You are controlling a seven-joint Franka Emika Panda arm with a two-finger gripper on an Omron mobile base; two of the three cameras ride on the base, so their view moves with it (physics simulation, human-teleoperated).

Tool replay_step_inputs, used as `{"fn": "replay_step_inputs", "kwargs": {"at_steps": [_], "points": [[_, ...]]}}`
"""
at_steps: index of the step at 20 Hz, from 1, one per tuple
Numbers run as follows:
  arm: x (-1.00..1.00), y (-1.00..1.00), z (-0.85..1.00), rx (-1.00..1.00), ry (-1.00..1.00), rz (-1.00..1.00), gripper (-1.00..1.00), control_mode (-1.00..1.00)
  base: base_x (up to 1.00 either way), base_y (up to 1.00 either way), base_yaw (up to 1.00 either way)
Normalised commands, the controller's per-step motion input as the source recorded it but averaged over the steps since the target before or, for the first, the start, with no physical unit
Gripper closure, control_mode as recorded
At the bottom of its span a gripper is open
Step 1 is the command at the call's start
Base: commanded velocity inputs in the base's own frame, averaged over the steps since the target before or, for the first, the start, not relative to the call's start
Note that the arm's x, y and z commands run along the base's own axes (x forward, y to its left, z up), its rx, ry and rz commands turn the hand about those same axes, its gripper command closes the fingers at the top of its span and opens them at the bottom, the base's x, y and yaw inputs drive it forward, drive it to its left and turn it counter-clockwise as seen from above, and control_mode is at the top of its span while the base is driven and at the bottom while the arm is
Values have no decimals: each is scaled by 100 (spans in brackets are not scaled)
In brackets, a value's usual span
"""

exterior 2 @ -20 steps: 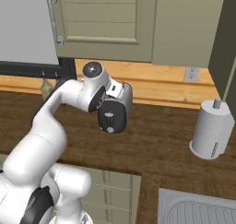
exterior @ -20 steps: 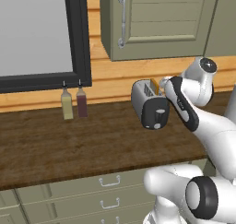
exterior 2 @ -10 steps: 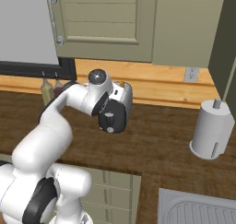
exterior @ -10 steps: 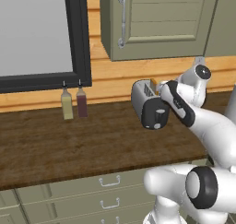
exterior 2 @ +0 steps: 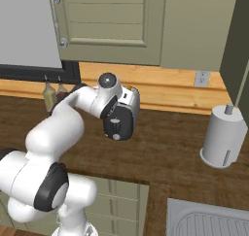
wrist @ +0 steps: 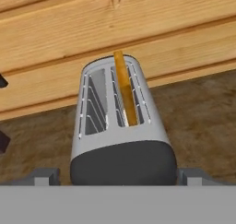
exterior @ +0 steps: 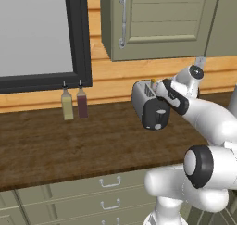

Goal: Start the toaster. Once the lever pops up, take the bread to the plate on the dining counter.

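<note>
Bread [wrist: 124, 88], one slice, sits in one toaster [wrist: 119, 126]; gripper [wrist: 118, 176] wide open (empty).

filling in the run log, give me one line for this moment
phase: approach | claw: open, nothing held, at the toaster's black end | toaster: on wood worktop | bread: standing in one slot, top sticking out
</note>
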Motion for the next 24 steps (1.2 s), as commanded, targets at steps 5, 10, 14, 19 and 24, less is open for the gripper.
{"fn": "replay_step_inputs", "kwargs": {"at_steps": [5,10,14,19,24], "points": [[29,0,-28,3,0,1,-100,-100,0,0,0],[34,-4,-21,1,0,0,-100,-100,0,0,0],[32,-7,-18,0,0,0,-100,-100,0,0,0],[25,-10,-15,0,0,0,-100,-100,0,0,0],[18,-10,-10,0,0,0,-100,-100,0,0,0]]}}
